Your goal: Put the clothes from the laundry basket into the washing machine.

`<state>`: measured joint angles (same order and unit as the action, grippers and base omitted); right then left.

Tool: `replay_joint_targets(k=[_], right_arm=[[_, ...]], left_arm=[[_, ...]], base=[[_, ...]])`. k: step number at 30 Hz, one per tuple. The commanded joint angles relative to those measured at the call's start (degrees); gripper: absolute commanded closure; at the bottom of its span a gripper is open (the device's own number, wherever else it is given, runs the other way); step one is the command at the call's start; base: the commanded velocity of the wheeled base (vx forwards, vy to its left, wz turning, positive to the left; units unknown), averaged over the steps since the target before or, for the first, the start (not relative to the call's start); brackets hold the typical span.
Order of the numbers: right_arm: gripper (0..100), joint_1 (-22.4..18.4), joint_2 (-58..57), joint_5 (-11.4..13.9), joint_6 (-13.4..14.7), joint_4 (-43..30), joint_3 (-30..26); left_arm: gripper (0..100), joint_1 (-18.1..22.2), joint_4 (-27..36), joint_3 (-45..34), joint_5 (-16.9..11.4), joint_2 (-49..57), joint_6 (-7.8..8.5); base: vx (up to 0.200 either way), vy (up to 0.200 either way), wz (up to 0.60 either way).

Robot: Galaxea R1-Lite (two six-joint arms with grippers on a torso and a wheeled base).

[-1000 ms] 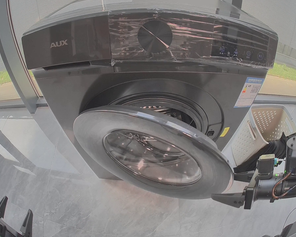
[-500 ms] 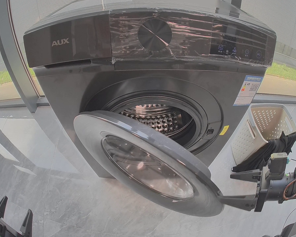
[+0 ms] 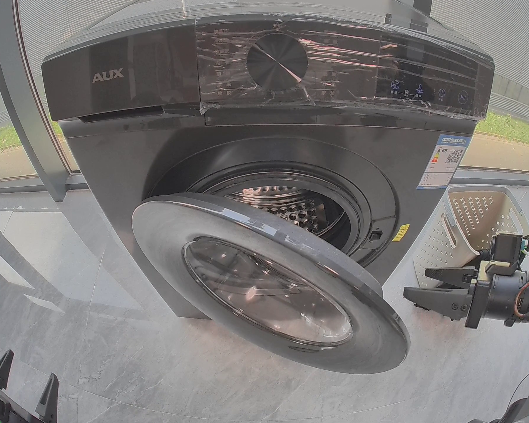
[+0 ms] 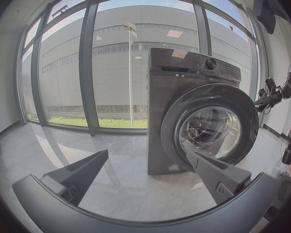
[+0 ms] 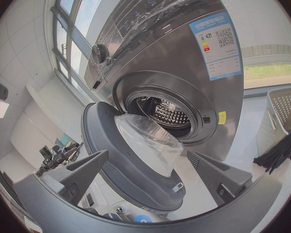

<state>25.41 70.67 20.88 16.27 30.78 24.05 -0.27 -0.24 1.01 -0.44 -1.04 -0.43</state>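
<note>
Right gripper [image 3: 418,284] empty, fingers apart, clear of half-open door [image 3: 264,283] of washing machine [image 3: 129,148]. Black clothes [image 5: 281,149] drape over laundry basket [image 3: 452,207] edge, near right gripper. Left gripper [image 3: 23,377] low, fingers spread.

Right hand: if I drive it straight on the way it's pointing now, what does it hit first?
Most likely the open washer door. The right hand points at the door's free edge, and the wrist view shows its inner side dead ahead. The gap is hard to judge.
</note>
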Motion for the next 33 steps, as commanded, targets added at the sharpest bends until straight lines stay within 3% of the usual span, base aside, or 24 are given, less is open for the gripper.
replay_joint_targets(k=[1,6,12,18,24,33], right_arm=[[0,-0.09,0.43,0.12,1.57,0.07,0.38],[0,-0.88,2.10,-1.28,1.57,-0.20,-0.32],[0,-0.18,6.15,-6.82,-1.95,-0.46,-1.99],[0,2.37,6.94,-6.29,-6.17,-0.37,-5.33],[0,8.26,6.59,-6.38,-6.08,-0.11,-8.06],[0,6.59,5.97,-7.70,-5.29,0.07,-7.35]], left_arm=[[0,0.00,-0.02,-0.92,0.00,1.04,-0.01],[0,0.00,-0.02,-0.92,0.00,1.04,0.08],[0,0.00,-0.02,-0.92,0.00,1.04,-0.01],[0,0.00,-0.02,-0.92,0.00,1.04,-0.01],[0,0.00,-0.02,-0.92,0.00,1.04,-0.01],[0,0.00,-0.02,-0.92,0.00,1.04,0.08]], base=[[0.000,0.000,0.00],[0.000,0.000,0.00],[0.000,0.000,0.00],[0.000,0.000,0.00],[0.000,0.000,0.00],[0.000,0.000,0.00]])
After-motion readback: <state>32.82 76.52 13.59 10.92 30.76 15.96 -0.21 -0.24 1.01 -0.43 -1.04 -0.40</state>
